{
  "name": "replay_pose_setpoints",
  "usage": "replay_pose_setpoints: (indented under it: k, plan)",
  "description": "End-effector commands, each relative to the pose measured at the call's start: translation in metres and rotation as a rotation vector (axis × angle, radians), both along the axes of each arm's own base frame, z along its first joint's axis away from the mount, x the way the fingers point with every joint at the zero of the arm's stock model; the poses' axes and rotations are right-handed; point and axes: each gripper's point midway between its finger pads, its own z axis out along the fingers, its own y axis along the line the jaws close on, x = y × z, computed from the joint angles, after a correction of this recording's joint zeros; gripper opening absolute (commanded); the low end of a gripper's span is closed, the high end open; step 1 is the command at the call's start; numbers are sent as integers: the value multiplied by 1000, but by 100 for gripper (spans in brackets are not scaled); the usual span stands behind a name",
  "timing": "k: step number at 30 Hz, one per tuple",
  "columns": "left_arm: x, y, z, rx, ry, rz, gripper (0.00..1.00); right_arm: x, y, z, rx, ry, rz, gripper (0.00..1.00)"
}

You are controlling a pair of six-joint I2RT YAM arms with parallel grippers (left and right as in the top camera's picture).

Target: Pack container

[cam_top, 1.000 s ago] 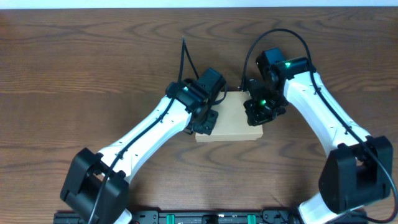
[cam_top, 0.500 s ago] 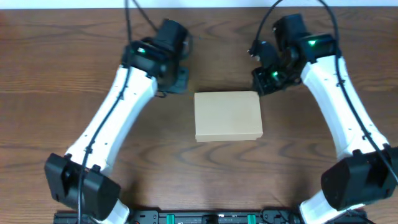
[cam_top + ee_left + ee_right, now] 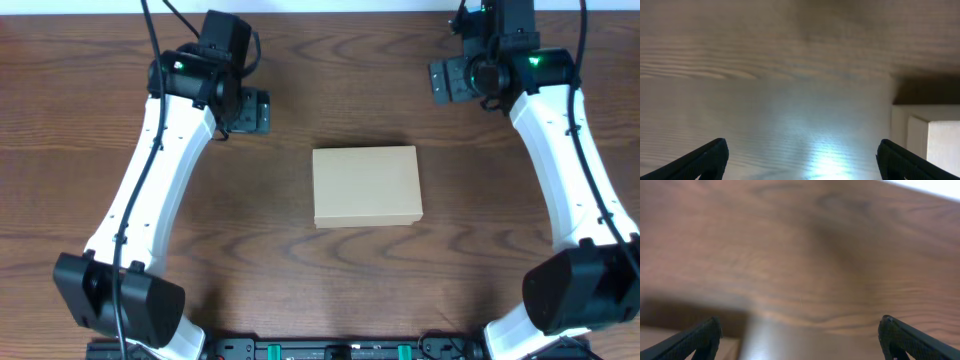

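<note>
One container (image 3: 366, 186) lies on one table (image 3: 300, 275), flanked by two arms: left arm (image 3: 165, 170), right arm (image 3: 565, 150).

A dark brown wooden desk (image 3: 70, 150) fills the overhead view, its grain running left to right with looping, swirled figures near the far side. A narrow white strip (image 3: 320, 5) borders its far edge. In the left wrist view the wood looks washed out, with a bright patch of glare low in the middle; in the right wrist view it is blurred
</note>
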Motion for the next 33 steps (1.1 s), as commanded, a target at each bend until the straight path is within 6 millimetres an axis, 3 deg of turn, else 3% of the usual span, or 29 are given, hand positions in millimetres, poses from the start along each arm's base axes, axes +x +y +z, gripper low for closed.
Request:
replay_pose_setpoints:
  k: [1,6,8,12,17,24,33]
  plan:
    - [7,21,62,70,-187,46,96,9,-29,26,-107,-93,-101,99]
    - [-1,29,125,51,-361,74,96,16,-28,66,-87,-236,-107,99]
    - [-12,31,145,35,-413,78,96,15,-27,100,-70,-343,-112,99]
    - [-27,35,166,18,-471,82,95,1,-31,159,-53,-509,-133,99]
    - [-39,39,172,16,-476,82,95,-23,-34,197,-37,-599,-138,99]
    - [-48,41,162,32,-424,79,95,-29,-34,195,-39,-582,-136,99]
    - [-53,42,158,36,-398,75,95,-51,-37,152,-73,-384,-124,99]
